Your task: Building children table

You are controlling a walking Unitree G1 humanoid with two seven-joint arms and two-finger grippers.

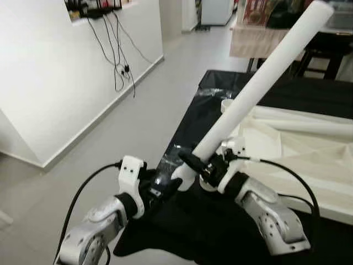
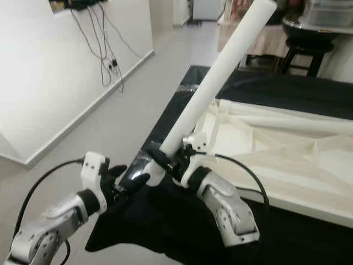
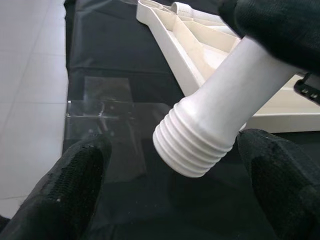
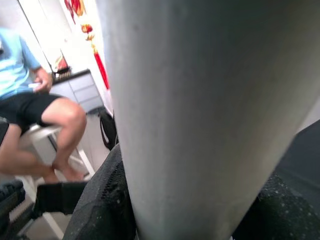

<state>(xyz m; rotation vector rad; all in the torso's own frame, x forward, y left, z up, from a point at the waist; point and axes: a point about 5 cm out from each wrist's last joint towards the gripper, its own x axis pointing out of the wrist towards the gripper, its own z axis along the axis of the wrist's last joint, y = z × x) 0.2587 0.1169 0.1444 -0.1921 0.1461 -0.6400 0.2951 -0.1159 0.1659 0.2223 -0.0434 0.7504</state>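
**Holding the first leg, nothing screwed in yet**

Gripping one white table leg (image 1: 259,83) near its lower end, your right gripper (image 1: 205,164) has both black fingers clamped around the tube, which slants up and away over the black-covered table (image 1: 309,91). In the right wrist view the leg sits tight between the two pads. Its ribbed screw end (image 3: 192,145) points down toward your left gripper (image 1: 165,186), whose fingers (image 3: 80,185) are spread apart on either side of that threaded tip, not touching it.

By my reading you are early in the build. The white tabletop (image 2: 287,160) lies underside up on the black cloth, ribs showing, and no leg stands in it. The one you hold is clear of the tabletop, just beside its near corner, so threading it into a socket is not yet done. A round socket (image 1: 227,104) seems to sit at the far corner, though it is too small to be sure.

Count as far as you can see: one tabletop, one leg in hand, at least one more long white tube (image 1: 309,116) lying along the far edge of the tabletop; any further legs I cannot make out. Strips of clear tape are stuck on the cloth below the leg's tip. A seated person (image 4: 35,105) is off to the side.
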